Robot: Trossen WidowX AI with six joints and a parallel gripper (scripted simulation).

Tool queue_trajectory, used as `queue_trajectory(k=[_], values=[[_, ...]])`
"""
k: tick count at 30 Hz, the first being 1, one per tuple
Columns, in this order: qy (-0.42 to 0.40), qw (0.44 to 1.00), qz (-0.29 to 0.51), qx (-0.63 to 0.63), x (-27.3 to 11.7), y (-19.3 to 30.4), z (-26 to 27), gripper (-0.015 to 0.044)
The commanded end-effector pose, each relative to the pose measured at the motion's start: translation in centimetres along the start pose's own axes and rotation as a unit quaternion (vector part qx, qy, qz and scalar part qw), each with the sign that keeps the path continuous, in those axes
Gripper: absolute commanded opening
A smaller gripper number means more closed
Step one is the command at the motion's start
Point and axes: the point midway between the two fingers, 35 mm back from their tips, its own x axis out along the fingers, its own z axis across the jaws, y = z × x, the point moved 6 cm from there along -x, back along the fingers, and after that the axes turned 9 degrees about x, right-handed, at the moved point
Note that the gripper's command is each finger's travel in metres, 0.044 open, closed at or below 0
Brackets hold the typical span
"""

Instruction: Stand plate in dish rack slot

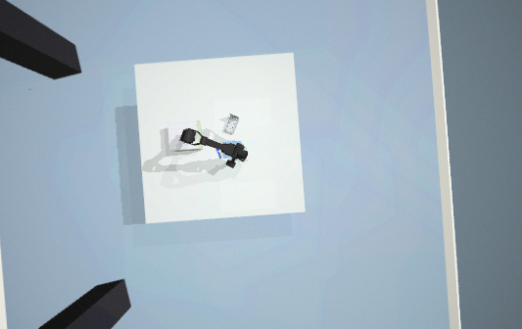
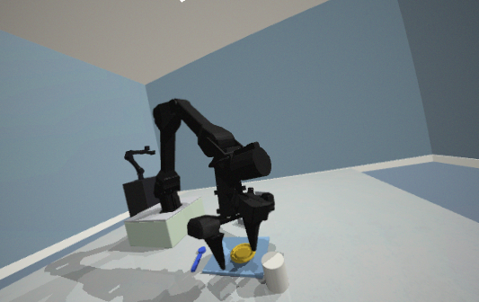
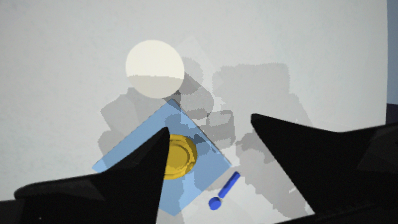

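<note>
The yellow plate [image 2: 242, 253] [image 3: 184, 152] lies flat on a light blue mat [image 2: 263, 244] [image 3: 125, 150]. My gripper [image 2: 239, 259] [image 3: 210, 124] is open and empty, pointing down above the mat area. In the wrist view the left finger covers part of the plate, and the gap between the fingertips is to the upper right of the plate. The grey dish rack [image 1: 231, 124] stands on the table beyond the mat in the top view. It is not in the wrist view, and in the exterior view it is mostly hidden behind the gripper.
A white cylinder [image 2: 276, 275] [image 3: 154, 62] stands beside one corner of the mat. A blue spoon [image 2: 198, 259] [image 3: 229, 185] lies by the mat's other side. The arm's base stands on a pale green box [image 2: 148, 234]. A dark box [image 2: 137, 198] with a small arm stands behind.
</note>
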Motion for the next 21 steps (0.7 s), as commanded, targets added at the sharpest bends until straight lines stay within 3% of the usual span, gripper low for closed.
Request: queue_trajectory(k=[1, 15, 21], values=[[-0.02, 0.998, 0.016, -0.056, -0.6, 0.7, 0.4, 0.04], [-0.103, 0.958, 0.062, -0.262, -2.6, 3.3, 1.7, 0.04], [-0.108, 0.955, 0.064, -0.271, -2.6, 3.4, 1.7, 0.04]])
